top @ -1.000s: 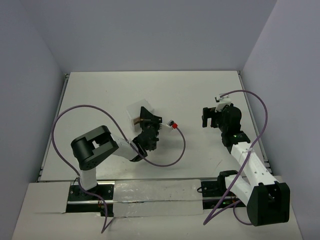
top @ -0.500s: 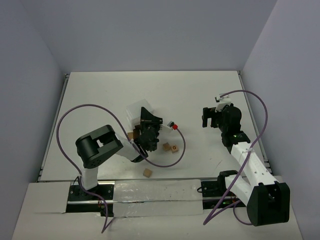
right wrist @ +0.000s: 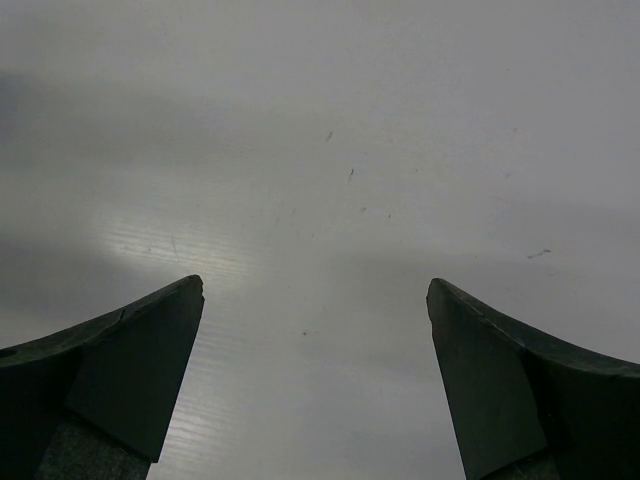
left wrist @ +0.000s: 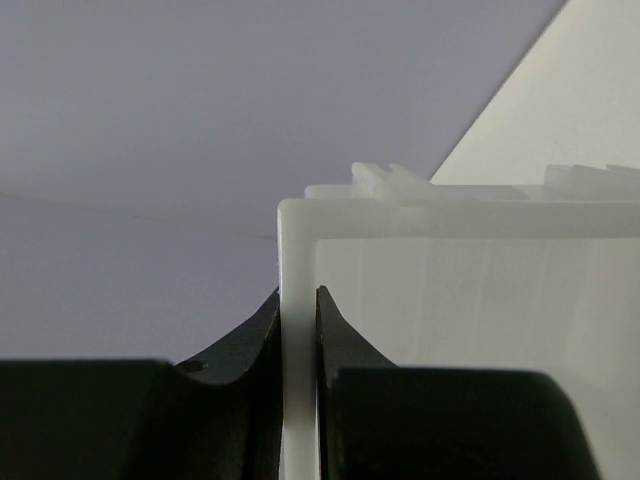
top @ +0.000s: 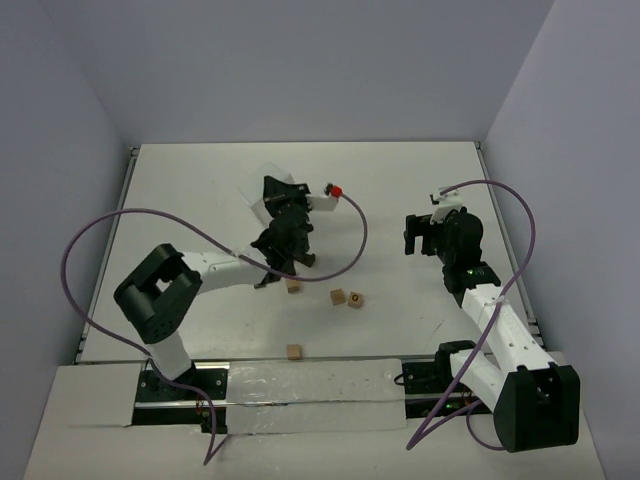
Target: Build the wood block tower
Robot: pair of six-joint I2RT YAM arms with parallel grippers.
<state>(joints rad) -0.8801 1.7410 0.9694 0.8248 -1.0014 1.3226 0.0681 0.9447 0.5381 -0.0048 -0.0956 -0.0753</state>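
The left gripper (left wrist: 298, 296) is clamped narrowly on one wall of the white rectangular plastic tray (left wrist: 450, 300). Four small tan wooden blocks (top: 338, 297) lie scattered on the white desk (top: 400, 180), just nearer than the tray. Well right of the tray, the right gripper (right wrist: 315, 290) gapes wide, holding nothing.

White table (top: 390, 185), pale lavender walls (top: 300, 70) on 3 sides, soft even light

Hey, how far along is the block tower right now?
Barely started. Done: at least four wooden blocks lie loose on the table, none stacked. In hand: the left end effector is shut on the wall of the white tray; the right end effector is open, holding nothing. Left: the whole tower.
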